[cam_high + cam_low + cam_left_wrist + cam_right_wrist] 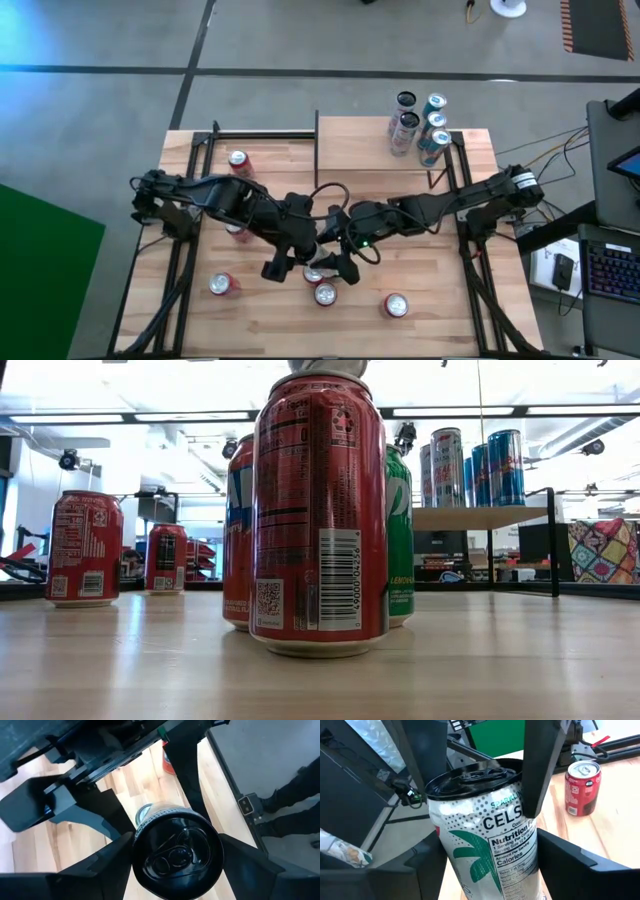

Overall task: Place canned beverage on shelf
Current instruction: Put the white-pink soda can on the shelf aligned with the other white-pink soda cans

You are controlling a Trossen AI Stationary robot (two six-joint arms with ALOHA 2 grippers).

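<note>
Over the middle of the big butcher-block tabletop (420, 300), both dark arms met, and that was where the job stood.

Well away from the two grippers, toward the far corner on the right arm's side, the small light-wood shelf on thin black uprights (350, 140) already carried five tall slim cans (418, 125), clustered at its end. So part of the stocking looked done, with bare board left beside them.

The left gripper (177, 870) was part open around a white, black-topped Celsius can with a green palm print (485, 820), held tilted off the wood. The right gripper (490, 870) had its own fingers (580, 862) set against the same can lower down. The can filled the gap, so to me it looked gripped by the right, as in a hand-over from left to right. That can had not reached the shelf. By my reckoning the left had yet to move clear, and the right had yet to carry the can across and stand it up beside the others.

Just below and beside the grippers, several short red soda cans (396, 305) stood loose on the table, awaiting their turn.
</note>
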